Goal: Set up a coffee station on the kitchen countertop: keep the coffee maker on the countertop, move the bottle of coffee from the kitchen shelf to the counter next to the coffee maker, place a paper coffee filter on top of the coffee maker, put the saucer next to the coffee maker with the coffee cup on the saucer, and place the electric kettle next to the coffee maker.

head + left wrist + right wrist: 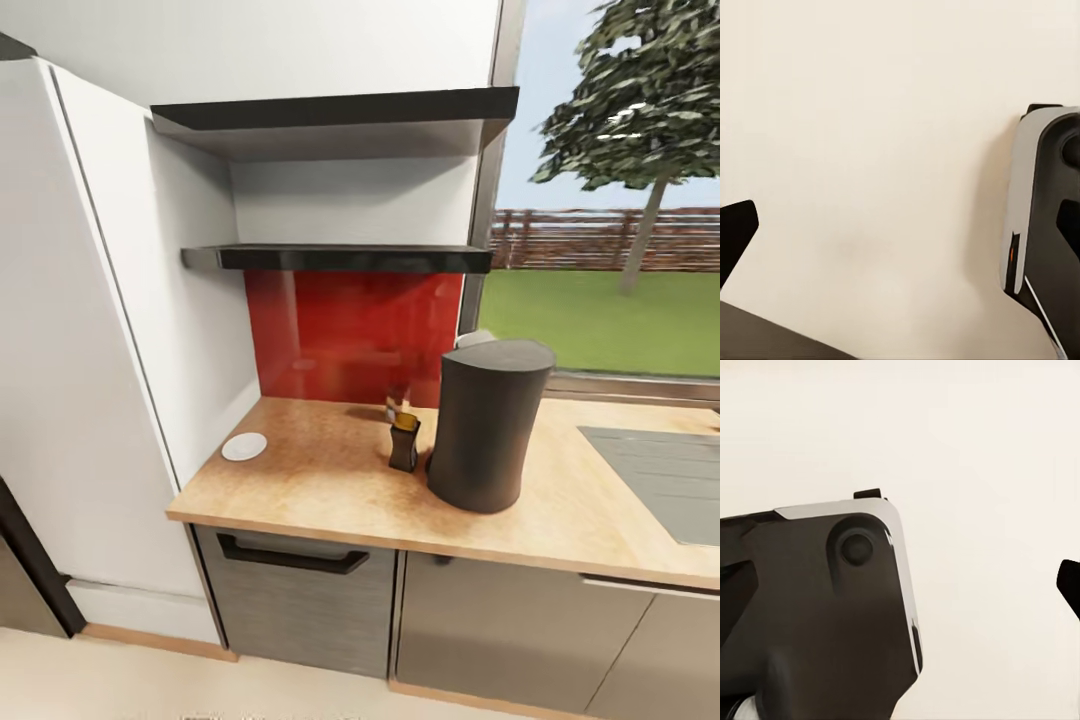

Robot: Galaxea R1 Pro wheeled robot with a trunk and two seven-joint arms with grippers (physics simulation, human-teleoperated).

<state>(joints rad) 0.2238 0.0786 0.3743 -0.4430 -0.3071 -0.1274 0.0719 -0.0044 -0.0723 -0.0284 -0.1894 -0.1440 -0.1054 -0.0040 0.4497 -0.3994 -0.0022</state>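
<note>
The head camera looks down on the wooden countertop (320, 480), and the tall dark coffee maker (490, 425) stands upright on it, near the front edge, left of the grey sink (660, 470). Just beside the coffee maker, on its left, sits the small dark bottle of coffee (405, 442), upright, close but apart from it. Further left, near the white cabinet wall (190, 330), a white saucer (244, 446) lies flat on the counter, well apart from the coffee maker. Behind them runs the red backsplash (340, 335), with two dark shelves (335, 258) above it. A window (610, 270) on the right shows grass and a tree.

Over at the wrists, both cameras point down at the pale floor (870, 150) beside the robot's base (817, 615). Two dark fingertips edge into the left wrist view and two into the right, set wide apart; both claws are open, and nothing is seen in them.
</note>
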